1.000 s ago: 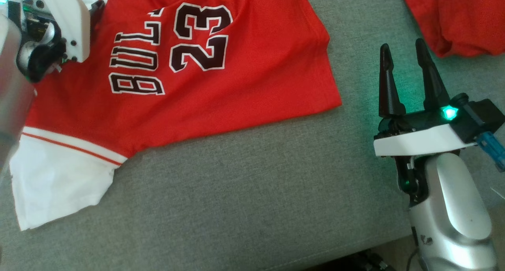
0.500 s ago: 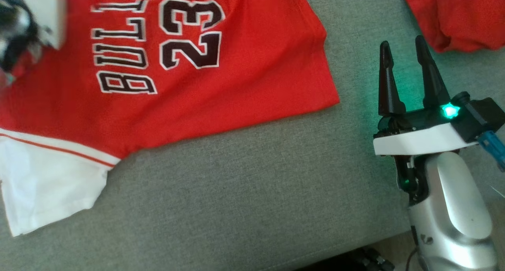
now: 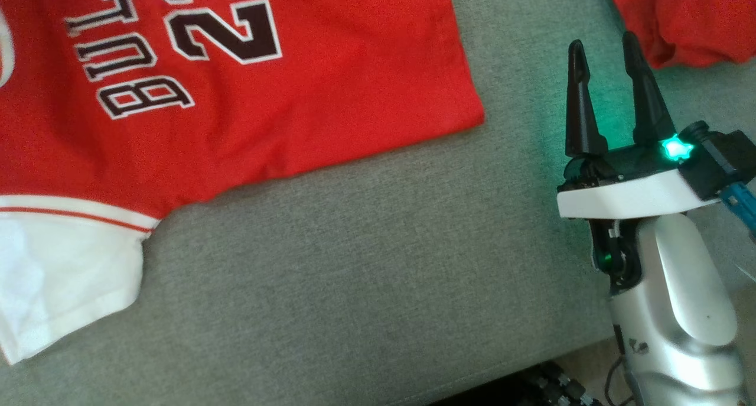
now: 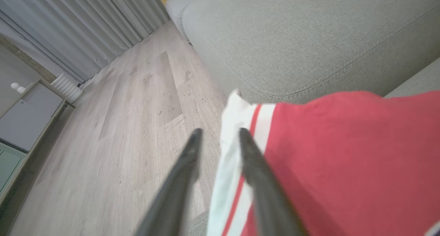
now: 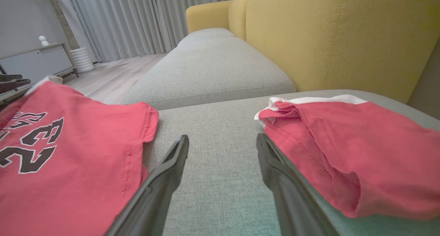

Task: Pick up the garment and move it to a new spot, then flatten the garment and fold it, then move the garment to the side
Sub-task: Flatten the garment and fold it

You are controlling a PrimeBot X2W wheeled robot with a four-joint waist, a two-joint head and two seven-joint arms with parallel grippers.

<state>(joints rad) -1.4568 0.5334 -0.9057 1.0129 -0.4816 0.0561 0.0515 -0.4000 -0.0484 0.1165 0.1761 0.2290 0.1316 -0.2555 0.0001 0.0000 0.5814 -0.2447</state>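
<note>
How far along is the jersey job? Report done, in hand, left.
Done: the jersey lies spread, print up, on the sofa. In hand: the left hand is at its white trim, grip unclear; the right hand is open, off the jersey. Left: no fold shows, so flattening, folding and moving it aside.

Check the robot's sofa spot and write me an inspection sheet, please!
Surface: grey sofa cushion, woven fabric.
Job's things: red jersey with a white sleeve, spread on the cushion's left.
Clutter: second red garment, crumpled, at the far right.
Claws: left claw has its fingers slightly apart at the jersey's white-trimmed edge, grip unclear; right claw open, empty, over the cushion.
Cables: thin dark cable beside the right forearm.
Surroundings: wooden floor, grey curtains, yellow sofa back.
</note>
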